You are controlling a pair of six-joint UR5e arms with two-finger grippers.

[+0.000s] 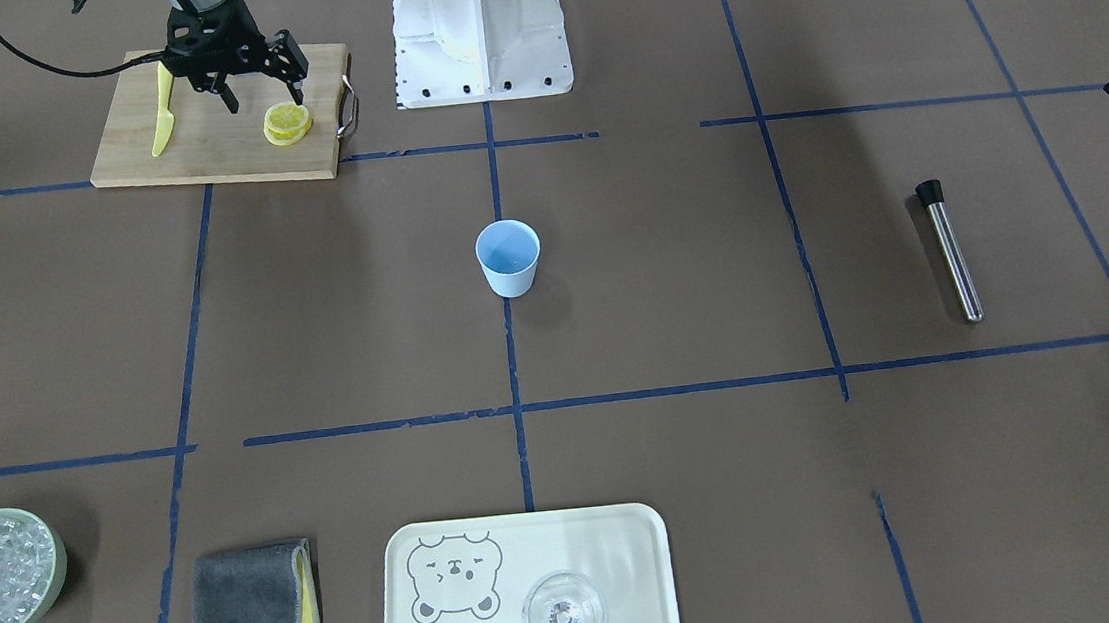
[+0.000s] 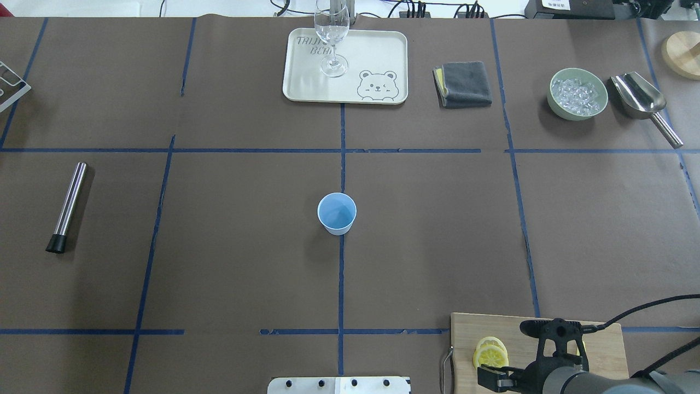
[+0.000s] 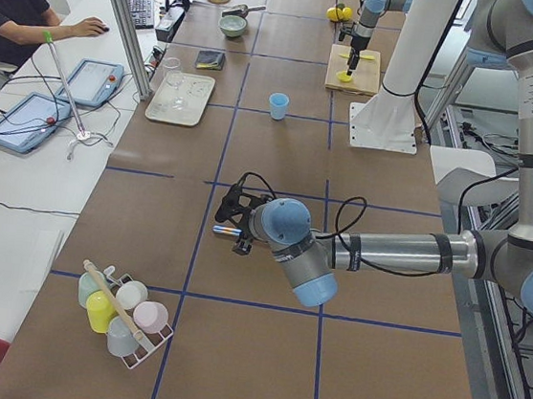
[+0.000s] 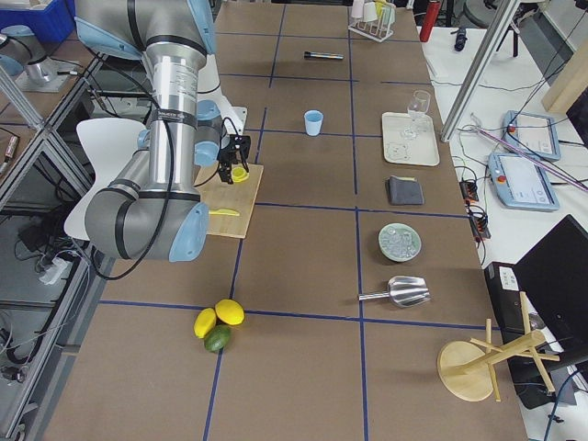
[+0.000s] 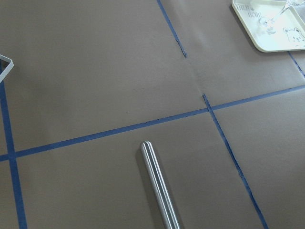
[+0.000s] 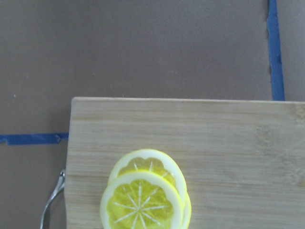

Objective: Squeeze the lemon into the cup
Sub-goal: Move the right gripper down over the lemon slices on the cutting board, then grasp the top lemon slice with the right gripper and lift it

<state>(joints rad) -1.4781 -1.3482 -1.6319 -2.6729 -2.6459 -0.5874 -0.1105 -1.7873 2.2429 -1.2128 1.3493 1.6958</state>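
- We are judging the task to be at its very start; the lemon (image 6: 141, 204) is lying flat on the cutting board (image 1: 220, 155), overlapping a second slice (image 6: 147, 162) beneath it, and nothing is gripping it.
- The right gripper (image 1: 266, 103) is hanging just above the board with its jaws standing apart and holding nothing; in the front-facing view one finger is showing right at the slices' edge, though we are not managing to tell whether it is touching them; the right wrist view is looking straight down on the slices, with no finger in frame.
- The cup (image 2: 337, 213) is standing upright near the table's middle, well apart from the board; in the overhead view the lemon is sitting between 4 and 5 o'clock from it; the cup's inside is showing plain blue, so we are reading it as holding no lemon.
- The left gripper (image 3: 230, 205) is hovering over the steel rod (image 2: 68, 205), which is lying at 9 o'clock from the cup in the overhead view; its jaws are wide apart, and it is playing no evident part.
- Everything is remaining to do, as we are judging it: closing on one slice, lifting it off the board, carrying it over the cup's mouth, and squeezing it there.
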